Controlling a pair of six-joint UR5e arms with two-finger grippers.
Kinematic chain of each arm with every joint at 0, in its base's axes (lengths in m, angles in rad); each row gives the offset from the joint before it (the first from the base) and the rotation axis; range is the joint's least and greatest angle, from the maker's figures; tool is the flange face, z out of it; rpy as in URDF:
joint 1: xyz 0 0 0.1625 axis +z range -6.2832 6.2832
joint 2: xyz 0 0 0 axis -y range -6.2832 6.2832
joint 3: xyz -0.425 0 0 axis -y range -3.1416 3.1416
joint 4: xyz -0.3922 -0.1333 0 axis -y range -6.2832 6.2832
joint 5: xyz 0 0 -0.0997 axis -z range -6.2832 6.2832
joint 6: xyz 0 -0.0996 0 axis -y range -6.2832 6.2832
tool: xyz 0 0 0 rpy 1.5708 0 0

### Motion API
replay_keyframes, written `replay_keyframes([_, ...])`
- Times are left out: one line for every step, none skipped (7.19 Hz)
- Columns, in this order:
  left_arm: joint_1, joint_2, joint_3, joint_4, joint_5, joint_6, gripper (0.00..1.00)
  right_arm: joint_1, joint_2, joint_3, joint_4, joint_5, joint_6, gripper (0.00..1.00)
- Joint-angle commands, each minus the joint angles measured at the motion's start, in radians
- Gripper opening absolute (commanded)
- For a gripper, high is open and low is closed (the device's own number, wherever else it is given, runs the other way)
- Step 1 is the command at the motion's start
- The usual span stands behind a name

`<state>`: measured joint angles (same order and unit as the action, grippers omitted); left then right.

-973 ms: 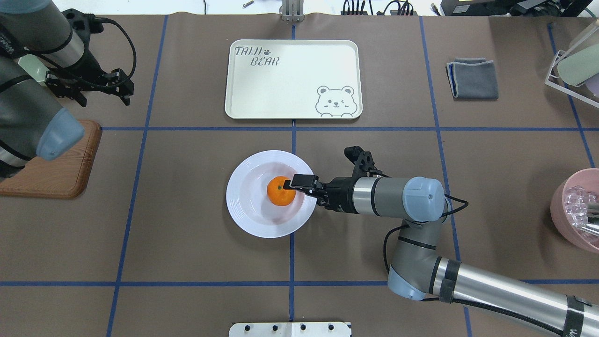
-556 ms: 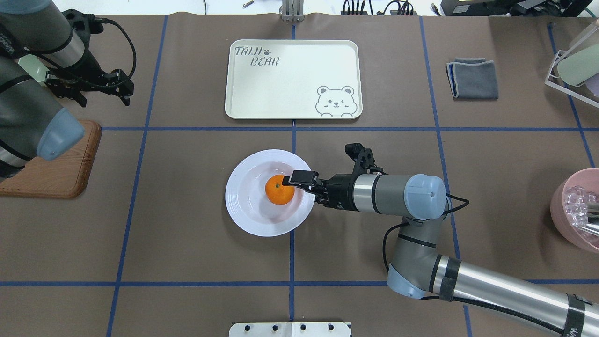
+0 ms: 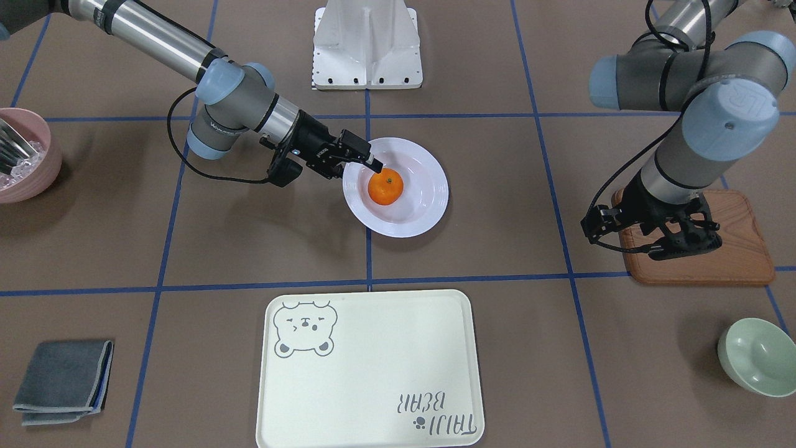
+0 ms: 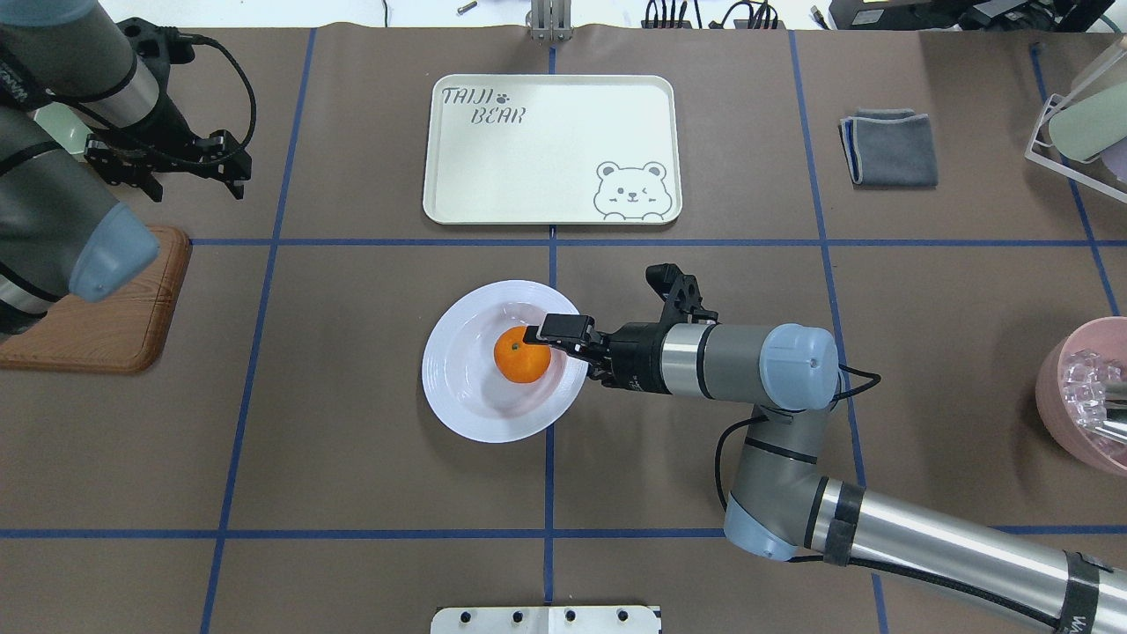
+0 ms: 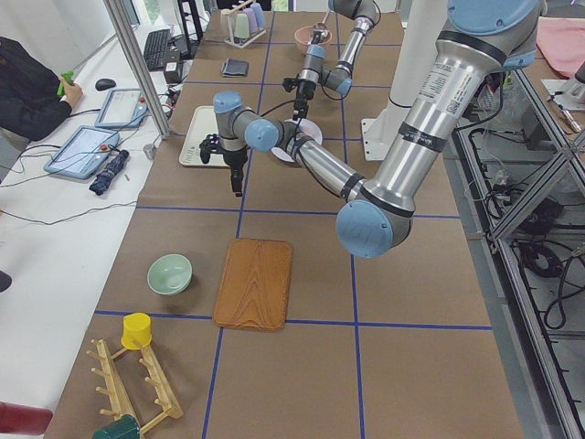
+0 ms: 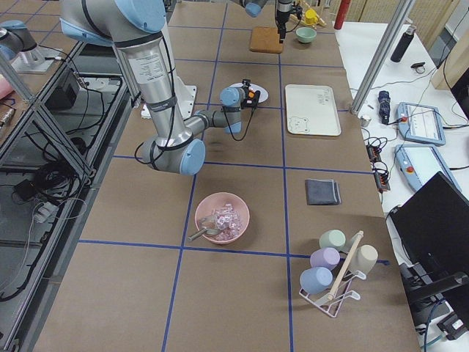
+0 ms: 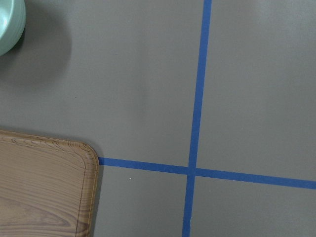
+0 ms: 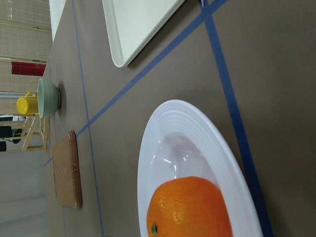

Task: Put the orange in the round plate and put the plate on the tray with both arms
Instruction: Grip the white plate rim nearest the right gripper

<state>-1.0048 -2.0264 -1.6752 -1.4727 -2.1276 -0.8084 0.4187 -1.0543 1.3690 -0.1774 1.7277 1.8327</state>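
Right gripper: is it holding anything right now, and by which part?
The right gripper is holding nothing: it is open over the round plate's rim, on the side nearest that arm; the orange lies inside.

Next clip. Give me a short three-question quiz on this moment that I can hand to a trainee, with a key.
1. True or false: the orange lies in the plate.
2. Where does the plate stand? A) on the wooden board; B) on the table, apart from the tray; C) on the tray.
3. Fill in: the ___ gripper is at the plate's rim.

Key
1. True.
2. B.
3. Right: the right gripper reaches over the rim, close to the orange.
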Motion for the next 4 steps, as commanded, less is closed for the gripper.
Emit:
replay_keyframes([0.0, -0.002, 0.002, 0.0, 0.0, 0.0, 0.98, 0.0, 0.002, 0.001, -0.002, -0.005, 0.013, 0.59])
replay_keyframes([0.0, -0.002, 0.002, 0.0, 0.0, 0.0, 0.98, 0.0, 0.001, 0.002, -0.001, -0.007, 0.01, 0.54])
replay_keyframes([0.0, -0.002, 0.002, 0.0, 0.0, 0.0, 0.98, 0.002, 0.0, 0.004, -0.002, -0.007, 0.008, 0.53])
replay_keyframes([0.0, -0.003, 0.002, 0.0, 0.0, 0.0, 0.98, 0.0, 0.0, 0.004, -0.004, -0.007, 0.008, 0.46])
